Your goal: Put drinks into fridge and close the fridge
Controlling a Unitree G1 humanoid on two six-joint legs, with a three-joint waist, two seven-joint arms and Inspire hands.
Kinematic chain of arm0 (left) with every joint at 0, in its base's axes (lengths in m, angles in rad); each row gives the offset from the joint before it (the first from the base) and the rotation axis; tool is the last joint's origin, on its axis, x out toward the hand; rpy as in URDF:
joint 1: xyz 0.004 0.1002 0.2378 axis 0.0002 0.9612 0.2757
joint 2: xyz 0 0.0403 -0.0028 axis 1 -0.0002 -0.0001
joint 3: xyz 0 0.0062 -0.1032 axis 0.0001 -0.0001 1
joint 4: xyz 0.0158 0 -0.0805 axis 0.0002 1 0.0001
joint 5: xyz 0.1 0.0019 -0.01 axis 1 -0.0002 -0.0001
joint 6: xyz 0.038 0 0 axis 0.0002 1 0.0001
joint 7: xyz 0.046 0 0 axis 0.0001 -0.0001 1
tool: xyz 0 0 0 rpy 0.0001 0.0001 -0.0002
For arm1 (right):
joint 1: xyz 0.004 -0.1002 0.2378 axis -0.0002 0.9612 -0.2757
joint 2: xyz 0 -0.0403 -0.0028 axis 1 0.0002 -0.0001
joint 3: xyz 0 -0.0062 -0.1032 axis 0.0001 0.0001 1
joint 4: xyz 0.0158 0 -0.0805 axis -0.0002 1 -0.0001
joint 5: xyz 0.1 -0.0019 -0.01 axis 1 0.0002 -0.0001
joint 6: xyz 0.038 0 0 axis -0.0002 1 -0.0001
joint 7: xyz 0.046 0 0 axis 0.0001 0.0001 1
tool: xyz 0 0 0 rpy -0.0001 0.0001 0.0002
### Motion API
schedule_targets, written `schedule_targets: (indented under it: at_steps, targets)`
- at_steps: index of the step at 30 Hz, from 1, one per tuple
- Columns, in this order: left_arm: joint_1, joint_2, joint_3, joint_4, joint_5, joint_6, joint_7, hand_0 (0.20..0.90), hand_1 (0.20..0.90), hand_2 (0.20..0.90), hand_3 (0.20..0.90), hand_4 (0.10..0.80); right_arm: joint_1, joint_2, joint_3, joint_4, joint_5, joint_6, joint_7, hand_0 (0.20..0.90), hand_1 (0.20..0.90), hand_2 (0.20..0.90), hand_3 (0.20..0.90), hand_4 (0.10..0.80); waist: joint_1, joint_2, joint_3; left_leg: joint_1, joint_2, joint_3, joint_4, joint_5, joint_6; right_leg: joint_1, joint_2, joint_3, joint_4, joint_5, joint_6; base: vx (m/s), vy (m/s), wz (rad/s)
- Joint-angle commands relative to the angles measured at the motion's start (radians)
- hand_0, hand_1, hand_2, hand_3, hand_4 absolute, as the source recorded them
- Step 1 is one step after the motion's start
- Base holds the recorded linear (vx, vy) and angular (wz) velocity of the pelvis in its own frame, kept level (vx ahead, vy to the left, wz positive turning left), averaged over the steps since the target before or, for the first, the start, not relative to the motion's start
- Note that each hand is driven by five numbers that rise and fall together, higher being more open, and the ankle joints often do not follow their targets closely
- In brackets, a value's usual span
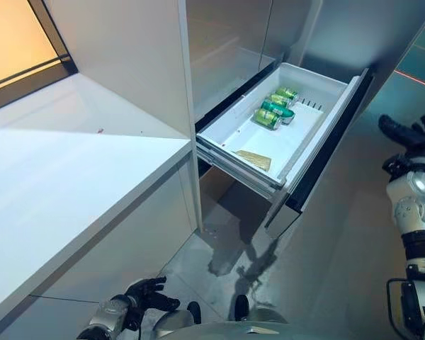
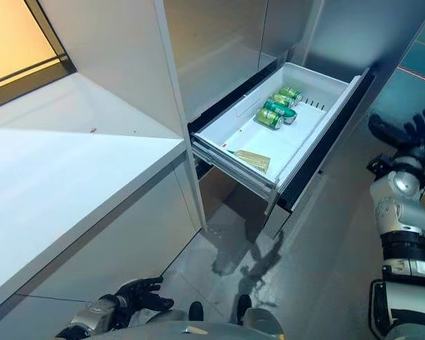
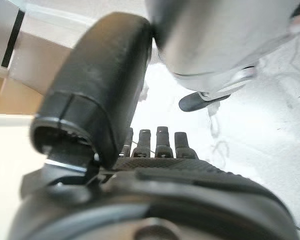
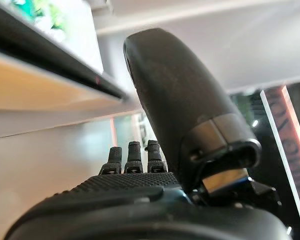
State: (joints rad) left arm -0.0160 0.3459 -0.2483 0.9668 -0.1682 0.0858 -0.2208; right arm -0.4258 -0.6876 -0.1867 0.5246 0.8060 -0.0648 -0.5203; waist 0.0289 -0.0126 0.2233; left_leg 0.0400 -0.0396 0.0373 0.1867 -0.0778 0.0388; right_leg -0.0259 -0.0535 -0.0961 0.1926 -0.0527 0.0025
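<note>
- My left hand (image 1: pixel 143 292) sits at the bottom left of the frame, low by the counter's (image 1: pixel 71 177) base, fingers straight and loosely spread, holding nothing. I judge it is parked out of the way.
- The counter fills the left half, its white top bare apart from a tiny speck.
- The drawer (image 1: pixel 219 130) juts out at upper centre, pulled well open so I can drop drinks in from above.
- Four green cans (image 1: pixel 276 108) lie on their sides, close together, toward the drawer's back; a tan packet (image 1: pixel 253 159) lies flat near its front.
- With the cans in, I judge only the closing is left.
- My right hand (image 2: pixel 405 134) is raised at the right edge, fingers spread and empty, clear of the drawer front (image 1: pixel 324 149), which looks to me like the surface to push.
</note>
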Motion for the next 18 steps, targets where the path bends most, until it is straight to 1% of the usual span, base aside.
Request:
schedule_targets:
  at_steps: [1,2,5,9,10,11,12,13,14,18]
  targets:
    - [0.021,0.021,-0.035,0.012,-0.014,0.008,0.020,0.900,0.900,0.900,0.900,0.800,-0.085,-0.052,-0.057,-0.061,-0.003,-0.149,0.022,0.900,0.900,0.900,0.900,0.800,0.047,-0.008,0.000,-0.073,-0.047,-0.029,0.205,-0.214,0.063,0.013,-0.041,-0.065,0.196,-0.169,-0.003,-0.056,0.005,0.12]
    - [0.021,0.020,-0.033,0.004,-0.037,0.012,0.037,0.900,0.900,0.900,0.900,0.800,-0.094,-0.053,-0.051,-0.052,0.034,-0.150,0.046,0.900,0.900,0.900,0.900,0.800,0.053,0.001,0.023,-0.112,-0.053,-0.033,0.249,-0.225,0.070,-0.022,-0.050,-0.073,0.250,-0.186,-0.013,-0.088,0.006,0.14]
    - [0.022,0.023,-0.027,-0.020,-0.088,0.003,0.071,0.900,0.900,0.900,0.900,0.800,-0.123,-0.051,-0.039,-0.043,0.092,-0.168,0.120,0.900,0.900,0.900,0.900,0.800,0.062,0.017,0.078,-0.203,-0.069,-0.032,0.356,-0.253,0.084,-0.116,-0.063,-0.079,0.390,-0.229,-0.031,-0.167,0.011,0.19]
    - [0.024,0.018,-0.012,-0.039,-0.135,-0.018,0.103,0.900,0.900,0.900,0.900,0.800,-0.159,-0.030,-0.019,-0.051,0.168,-0.200,0.229,0.900,0.900,0.900,0.900,0.800,0.077,0.031,0.133,-0.300,-0.090,-0.037,0.458,-0.266,0.095,-0.217,-0.085,-0.091,0.532,-0.267,-0.056,-0.130,0.013,0.20]
    - [0.027,0.014,-0.007,-0.041,-0.149,-0.026,0.111,0.900,0.900,0.900,0.900,0.800,-0.171,-0.024,-0.011,-0.054,0.187,-0.199,0.275,0.900,0.900,0.900,0.900,0.800,0.082,0.035,0.147,-0.321,-0.094,-0.040,0.482,-0.268,0.097,-0.240,-0.090,-0.094,0.566,-0.277,-0.064,-0.075,0.023,0.15]
    - [0.030,0.011,-0.003,-0.041,-0.154,-0.032,0.113,0.900,0.900,0.900,0.900,0.800,-0.175,-0.019,-0.006,-0.057,0.192,-0.203,0.294,0.900,0.900,0.900,0.900,0.800,0.084,0.038,0.152,-0.330,-0.096,-0.041,0.492,-0.270,0.098,-0.251,-0.092,-0.095,0.583,-0.284,-0.069,-0.050,0.032,0.17]
    - [0.036,0.006,0.004,-0.042,-0.163,-0.039,0.118,0.900,0.900,0.900,0.900,0.800,-0.183,-0.005,0.006,-0.072,0.208,-0.200,0.352,0.900,0.900,0.900,0.900,0.800,0.089,0.043,0.162,-0.347,-0.100,-0.043,0.510,-0.271,0.097,-0.270,-0.094,-0.097,0.611,-0.294,-0.076,-0.034,0.032,0.15]
    - [0.039,0.003,0.008,-0.044,-0.165,-0.047,0.117,0.900,0.900,0.900,0.900,0.800,-0.189,0.002,0.013,-0.085,0.214,-0.185,0.378,0.900,0.900,0.900,0.900,0.800,0.094,0.047,0.172,-0.360,-0.103,-0.045,0.524,-0.273,0.096,-0.283,-0.098,-0.099,0.632,-0.302,-0.081,0.045,0.026,0.10]
    - [0.042,0.002,0.014,-0.045,-0.165,-0.050,0.112,0.900,0.900,0.900,0.900,0.800,-0.194,0.011,0.022,-0.094,0.211,-0.181,0.383,0.900,0.900,0.900,0.900,0.800,0.099,0.050,0.177,-0.360,-0.108,-0.053,0.539,-0.299,0.092,-0.288,-0.095,-0.090,0.657,-0.330,-0.077,0.050,0.026,0.01]
    - [0.059,-0.006,0.018,-0.061,-0.169,-0.063,0.108,0.900,0.900,0.900,0.900,0.800,-0.232,0.029,0.054,-0.108,0.249,-0.159,0.446,0.900,0.900,0.900,0.900,0.800,0.121,0.064,0.197,-0.382,-0.118,-0.064,0.541,-0.283,0.089,-0.315,-0.101,-0.096,0.696,-0.345,-0.088,0.009,0.044,0.08]
